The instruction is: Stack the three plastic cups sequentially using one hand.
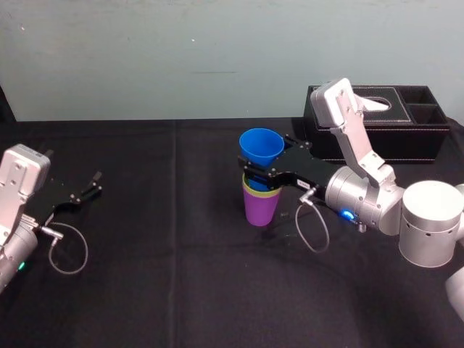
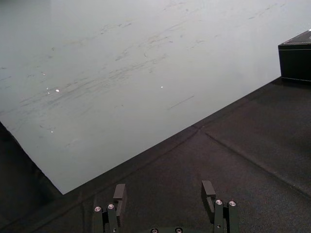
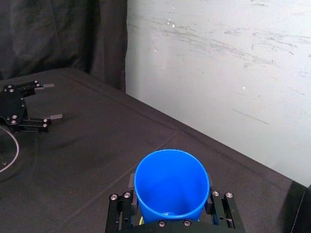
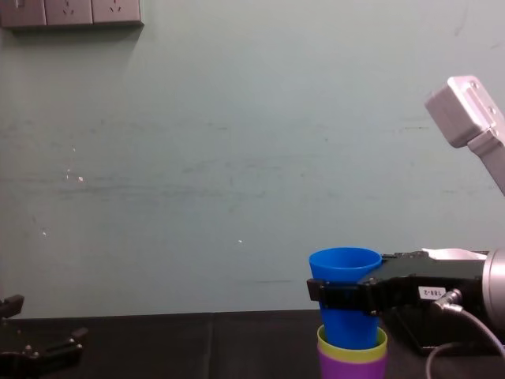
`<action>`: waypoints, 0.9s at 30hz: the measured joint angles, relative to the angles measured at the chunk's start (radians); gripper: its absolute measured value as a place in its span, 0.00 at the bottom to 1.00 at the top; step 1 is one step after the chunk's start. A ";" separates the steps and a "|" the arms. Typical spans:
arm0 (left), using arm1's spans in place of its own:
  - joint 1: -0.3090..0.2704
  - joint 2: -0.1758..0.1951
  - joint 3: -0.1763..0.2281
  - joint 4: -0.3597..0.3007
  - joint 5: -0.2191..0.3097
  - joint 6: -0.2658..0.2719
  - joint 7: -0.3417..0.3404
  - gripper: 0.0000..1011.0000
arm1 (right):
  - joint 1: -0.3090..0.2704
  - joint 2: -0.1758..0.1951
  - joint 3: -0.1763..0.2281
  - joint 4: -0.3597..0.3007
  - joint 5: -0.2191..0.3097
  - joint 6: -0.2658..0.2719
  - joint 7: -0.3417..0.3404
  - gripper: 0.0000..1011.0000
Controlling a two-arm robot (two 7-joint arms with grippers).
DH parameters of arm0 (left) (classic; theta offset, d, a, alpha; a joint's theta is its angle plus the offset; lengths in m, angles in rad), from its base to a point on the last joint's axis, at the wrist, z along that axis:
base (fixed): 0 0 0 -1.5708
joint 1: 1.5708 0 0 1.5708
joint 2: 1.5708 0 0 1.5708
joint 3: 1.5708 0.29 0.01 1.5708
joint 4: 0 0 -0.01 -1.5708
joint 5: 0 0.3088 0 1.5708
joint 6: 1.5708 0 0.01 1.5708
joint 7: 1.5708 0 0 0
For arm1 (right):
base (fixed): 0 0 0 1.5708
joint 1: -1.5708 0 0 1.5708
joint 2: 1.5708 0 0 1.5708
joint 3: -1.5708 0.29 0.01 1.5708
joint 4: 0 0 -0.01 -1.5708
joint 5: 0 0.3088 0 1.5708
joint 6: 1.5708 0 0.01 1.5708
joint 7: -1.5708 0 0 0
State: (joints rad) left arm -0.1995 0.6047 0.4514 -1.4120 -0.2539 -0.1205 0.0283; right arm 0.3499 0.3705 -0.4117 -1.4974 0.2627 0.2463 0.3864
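A purple cup [image 1: 261,210] stands upright mid-table with a yellow-green cup [image 1: 259,193] nested in it, only its rim showing. My right gripper [image 1: 255,172] is shut on the blue cup [image 1: 261,148], one finger on each side of it. In the chest view the blue cup [image 4: 345,272] is upright, its base dipping inside the yellow-green cup [image 4: 353,344] above the purple cup [image 4: 353,368]. The right wrist view looks down into the blue cup [image 3: 171,184] between the fingers [image 3: 116,206]. My left gripper [image 1: 93,184] is held open above the cloth at far left, nothing in it.
A black tissue box [image 1: 377,119] with side compartments stands at the back right, just behind my right arm. A black cloth [image 1: 174,275] covers the table. A pale wall runs along the far edge. The left gripper [image 2: 164,190] faces bare cloth.
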 joint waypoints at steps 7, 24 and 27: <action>0.000 0.000 0.000 0.000 0.000 0.000 0.000 1.00 | 0.005 -0.006 -0.003 0.017 -0.001 -0.004 0.001 0.74; 0.000 0.000 0.000 0.000 0.000 0.000 0.000 1.00 | 0.004 -0.008 -0.002 0.022 -0.001 -0.005 0.002 0.79; 0.000 0.000 0.000 0.000 0.000 0.000 0.000 1.00 | 0.004 -0.008 -0.002 0.022 -0.001 -0.005 0.002 0.89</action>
State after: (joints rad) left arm -0.1995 0.6047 0.4514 -1.4120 -0.2539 -0.1206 0.0283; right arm 0.3541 0.3625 -0.4140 -1.4757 0.2621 0.2413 0.3888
